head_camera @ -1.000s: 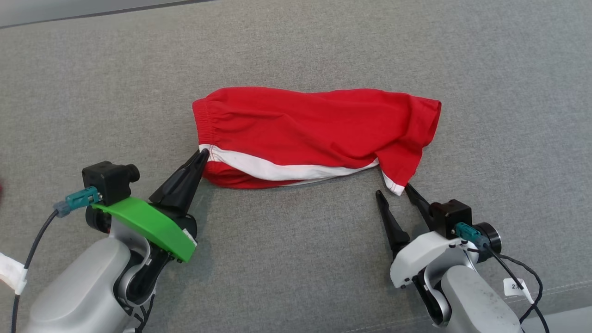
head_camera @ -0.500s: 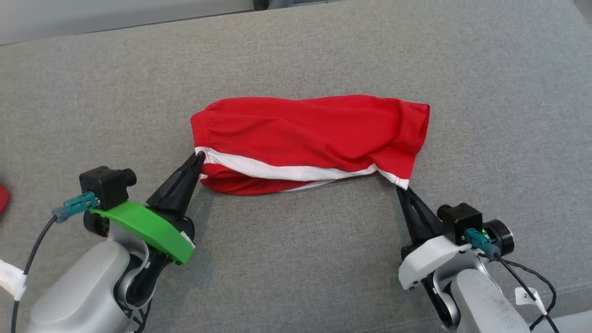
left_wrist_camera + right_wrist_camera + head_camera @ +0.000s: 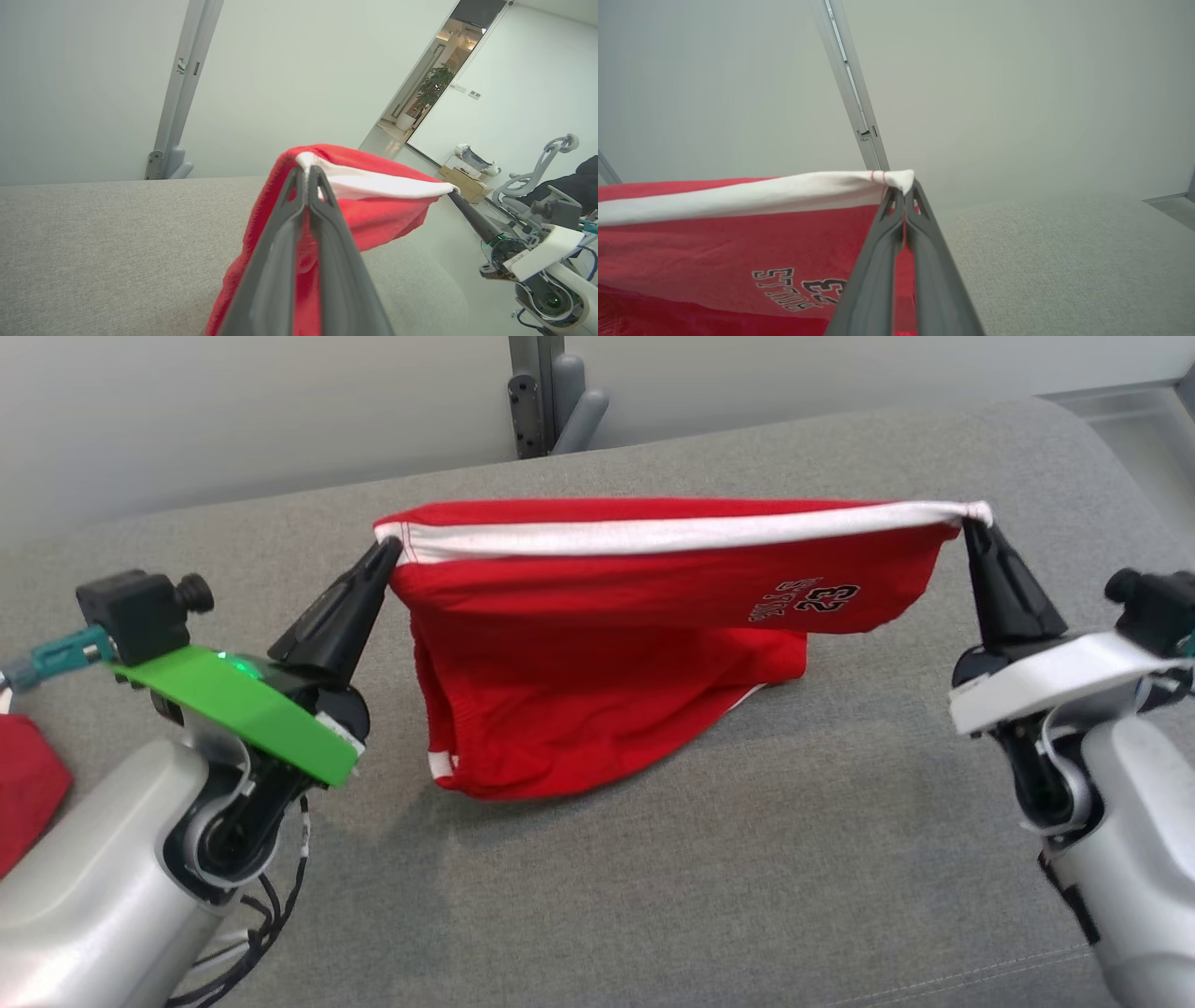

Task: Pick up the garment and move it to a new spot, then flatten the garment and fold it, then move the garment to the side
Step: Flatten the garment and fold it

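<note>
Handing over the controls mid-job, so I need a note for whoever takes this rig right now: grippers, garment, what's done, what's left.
Left gripper: jaws shut on one end of the top edge of the red cloth shorts with a white stripe.
Right gripper: jaws shut on the other end of that edge.
Shorts: lifted, stretched between both grippers; lower part rests on the grey fabric surface.
Done: pickup under way.
Left: carry to a new spot, flatten, fold, move aside.

The garment [image 3: 597, 653] hangs stretched between the left gripper [image 3: 387, 553], pinching its left corner, and the right gripper [image 3: 974, 523], pinching its right corner. Its lower part rests on the cushion [image 3: 653, 877]. A second cloth [image 3: 28, 784] lies at the far left. A post [image 3: 537, 392] stands behind the cushion
</note>
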### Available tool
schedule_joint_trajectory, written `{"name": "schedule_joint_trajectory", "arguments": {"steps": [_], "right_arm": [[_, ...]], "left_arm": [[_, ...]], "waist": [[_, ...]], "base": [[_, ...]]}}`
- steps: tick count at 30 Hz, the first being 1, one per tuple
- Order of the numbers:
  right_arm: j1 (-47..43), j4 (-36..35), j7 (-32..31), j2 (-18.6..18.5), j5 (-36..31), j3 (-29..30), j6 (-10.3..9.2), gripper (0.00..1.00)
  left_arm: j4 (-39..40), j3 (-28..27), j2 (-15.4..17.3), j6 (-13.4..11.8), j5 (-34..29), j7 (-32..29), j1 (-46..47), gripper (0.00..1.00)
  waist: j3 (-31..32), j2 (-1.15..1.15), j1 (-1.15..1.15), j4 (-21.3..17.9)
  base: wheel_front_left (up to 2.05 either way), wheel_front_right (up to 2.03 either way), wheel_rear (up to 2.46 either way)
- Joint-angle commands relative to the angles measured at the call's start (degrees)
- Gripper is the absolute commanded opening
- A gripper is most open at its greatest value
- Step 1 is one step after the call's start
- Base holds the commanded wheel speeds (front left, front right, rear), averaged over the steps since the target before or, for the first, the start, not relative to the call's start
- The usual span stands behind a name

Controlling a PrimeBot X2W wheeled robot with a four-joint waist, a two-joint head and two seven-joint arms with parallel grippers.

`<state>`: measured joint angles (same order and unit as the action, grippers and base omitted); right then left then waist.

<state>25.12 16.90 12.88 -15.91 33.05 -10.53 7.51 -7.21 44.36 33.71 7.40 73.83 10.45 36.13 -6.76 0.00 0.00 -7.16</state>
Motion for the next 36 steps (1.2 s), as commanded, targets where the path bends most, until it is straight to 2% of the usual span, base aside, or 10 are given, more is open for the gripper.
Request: {"name": "schedule_joint_trajectory", "arguments": {"steps": [1,5,10,13,18,23,27,30,31,36], "right_arm": [[2.2,-0.8,-1.3,-1.8,2.9,-0.8,-0.05,0.00],[7.8,-2.0,-6.3,-8.2,12.2,-2.2,-0.05,0.00],[14.3,-4.1,-11.5,-12.6,21.0,-2.1,-0.05,0.00],[17.8,-4.9,-14.4,-14.7,24.1,-1.9,-0.05,0.00],[22.2,-4.2,-17.8,-16.8,25.5,-2.9,-0.05,0.00],[27.1,-0.9,-19.4,-16.5,25.5,-3.9,-0.05,0.00],[32.7,3.0,-19.4,-15.0,25.1,-3.8,-0.05,0.00],[38.6,6.4,-17.9,-13.3,22.9,-4.1,-0.03,0.00],[38.6,6.4,-17.9,-13.3,22.9,-4.1,-0.03,0.00],[50.9,12.9,-9.6,-8.1,17.3,-3.7,-0.03,0.00]], "left_arm": [[0.8,-0.6,0.7,0.2,1.8,-0.8,1.5,0.00],[3.0,-1.7,0.8,0.2,8.1,-4.8,5.7,0.00],[3.9,-3.3,0.1,0.2,14.2,-9.8,10.6,0.00],[3.3,-4.0,-0.4,0.2,16.9,-12.6,13.2,0.00],[0.1,-4.4,-1.9,0.2,19.9,-16.7,16.9,0.00],[-4.9,-3.9,-3.7,0.1,20.3,-20.0,21.7,0.00],[-9.0,-3.6,-6.0,0.1,18.6,-21.7,28.3,0.00],[-12.8,-3.3,-7.2,0.1,15.0,-21.6,35.1,0.00],[-12.8,-3.3,-7.2,0.1,15.0,-21.6,35.1,0.00],[-18.8,-3.3,-8.3,0.1,5.9,-16.1,48.1,0.00]], "waist": [[3.3,0.00,0.00,0.1],[6.0,0.00,0.00,0.5],[7.6,0.00,0.00,1.0],[8.0,0.00,0.00,1.1],[7.4,0.00,0.00,0.9],[3.2,0.00,0.00,0.2],[-4.7,0.00,0.00,-0.1],[-12.4,0.00,0.00,-0.6],[-12.4,0.00,0.00,-0.6],[-25.1,0.00,0.00,-2.6]], "base": [[0.00,0.00,0.00],[0.00,0.00,0.00],[0.00,0.00,0.00],[0.00,0.00,0.00],[0.00,0.00,0.00],[0.00,0.00,0.00],[0.00,0.00,0.00],[0.00,0.00,0.00],[0.00,0.00,0.00],[0.00,0.00,0.00]]}}
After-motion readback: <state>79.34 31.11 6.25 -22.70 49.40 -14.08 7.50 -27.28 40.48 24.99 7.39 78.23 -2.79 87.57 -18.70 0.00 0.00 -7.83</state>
